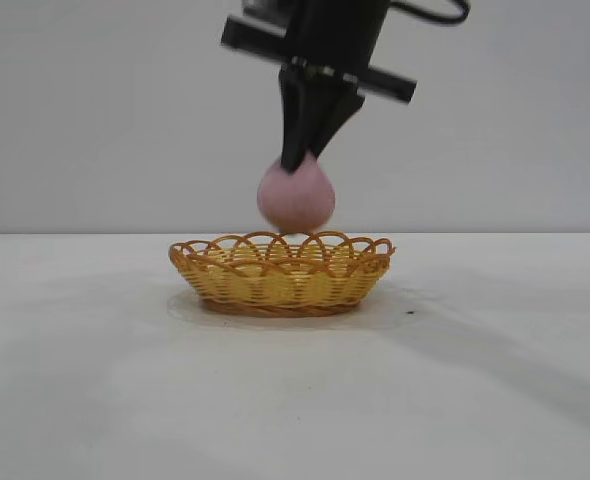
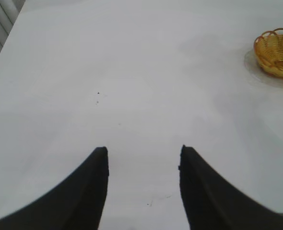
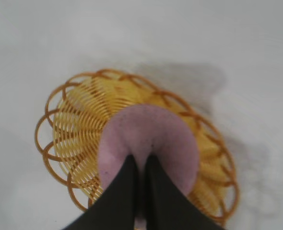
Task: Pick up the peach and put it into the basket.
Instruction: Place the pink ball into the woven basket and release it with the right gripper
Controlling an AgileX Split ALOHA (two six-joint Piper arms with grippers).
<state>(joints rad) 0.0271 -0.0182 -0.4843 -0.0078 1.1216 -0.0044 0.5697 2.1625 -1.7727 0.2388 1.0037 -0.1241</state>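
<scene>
— While the right gripper points steeply down, what is it clamped on?
— The peach, pinched at its pointed top, hanging just above the basket near the desk's middle.
— Does its wrist camera add anything?
— Yes: the peach covers part of the basket's woven floor.
— And the left gripper?
— Fingers apart over bare desk, holding nothing, the basket well off to one side.

place: lab-like test bench | cues: bare white table, plain grey wall
</scene>
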